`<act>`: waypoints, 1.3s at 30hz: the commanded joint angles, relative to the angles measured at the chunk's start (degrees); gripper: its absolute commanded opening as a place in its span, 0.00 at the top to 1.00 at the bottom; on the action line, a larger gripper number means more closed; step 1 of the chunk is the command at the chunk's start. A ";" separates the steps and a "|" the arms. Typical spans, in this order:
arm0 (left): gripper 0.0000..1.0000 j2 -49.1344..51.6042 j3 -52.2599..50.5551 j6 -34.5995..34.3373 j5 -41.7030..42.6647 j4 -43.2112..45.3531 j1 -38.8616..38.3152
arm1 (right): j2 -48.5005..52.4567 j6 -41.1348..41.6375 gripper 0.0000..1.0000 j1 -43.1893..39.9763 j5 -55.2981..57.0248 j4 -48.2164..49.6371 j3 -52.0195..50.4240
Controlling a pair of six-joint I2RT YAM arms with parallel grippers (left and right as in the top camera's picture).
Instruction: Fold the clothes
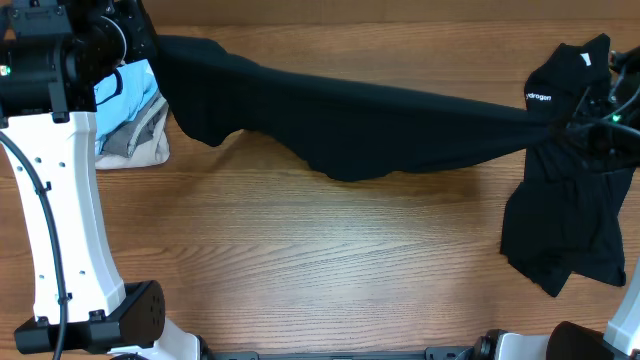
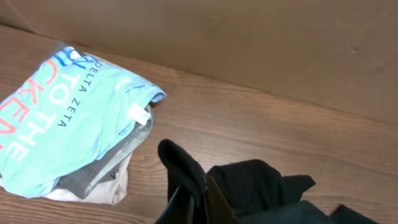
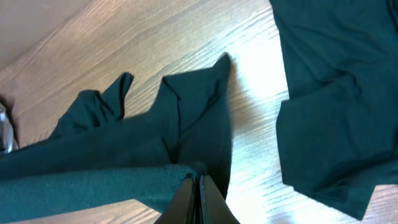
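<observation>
A: Left gripper (image 2: 194,200) first: jaws pinched tight together, a fold of the black shirt (image 1: 380,120) clamped between them, with cloth bunching up above the tips.

B: And the right gripper (image 3: 198,186) mirrors it! Its fingers are squeezed closed on the other end of that same shirt, with fabric fanning away from the pinch toward the left of its view.

A: From overhead, the shirt hangs stretched between the two arms across the far side of the table (image 1: 300,260), running from upper left to the right edge. Its lower edge sags in the middle; whether it touches the wood, I cannot tell.

B: Below the right end, a second black garment (image 1: 565,235) lies rumpled on the table near the right edge. There's a small white logo (image 1: 538,97) on black cloth just above the grip, but I can't say which piece it belongs to.

A: Over to the left, there's a folded pile beside the left arm. The light-blue tee (image 2: 68,118) sits on top, showing dark, white and red lettering and a white neck tag (image 2: 139,114).

B: A grey garment (image 2: 102,171) is under it, and a beige garment (image 2: 99,194) is at the bottom. The left wrist view shows bare wood between the pile and the pinched cloth.
</observation>
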 commanded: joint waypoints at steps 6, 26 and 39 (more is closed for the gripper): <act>0.96 -1.03 0.33 -0.66 5.51 -7.61 -1.31 | -0.20 -1.42 0.96 -0.04 -0.59 -4.63 -2.84; 0.96 -0.20 -23.15 1.92 1.84 -9.62 -8.70 | -0.79 -2.93 0.71 1.20 -5.97 3.82 -39.36; 0.96 -0.20 -23.17 2.36 1.79 -5.42 -8.70 | -1.51 -3.17 0.31 8.92 -6.21 20.11 -39.50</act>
